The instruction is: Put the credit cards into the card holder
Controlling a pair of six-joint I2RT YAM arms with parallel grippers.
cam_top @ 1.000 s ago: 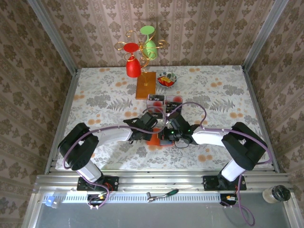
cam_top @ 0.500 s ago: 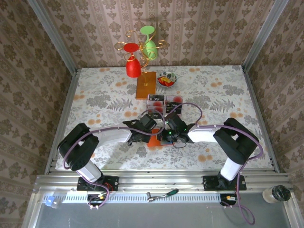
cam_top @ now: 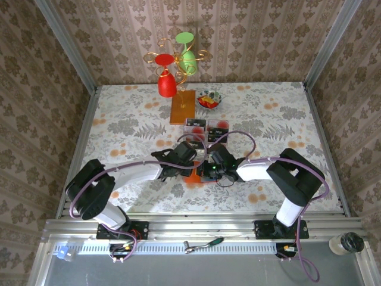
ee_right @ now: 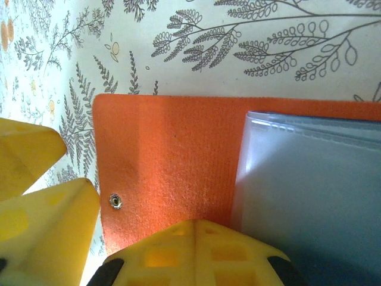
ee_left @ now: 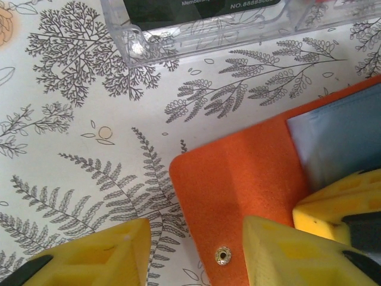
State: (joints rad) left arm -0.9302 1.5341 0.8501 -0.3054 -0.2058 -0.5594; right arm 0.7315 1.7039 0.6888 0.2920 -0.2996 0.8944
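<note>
The orange card holder lies open on the table, its flap with a metal snap to the left and its clear sleeves to the right. My left gripper is open, one yellow finger on each side of the flap's snap edge. My right gripper is shut, its tips pressed together on the flap beside the sleeves. Both grippers meet over the holder in the top view. The credit cards sit in a clear tray: several black ones.
A wooden stand with red and green glasses and a small bowl stand at the back. The clear tray's front wall lies just beyond the holder.
The right gripper has moved down a little at the holder. The left arm's elbow has swung out to the left and lower, with its gripper still at the flap.
</note>
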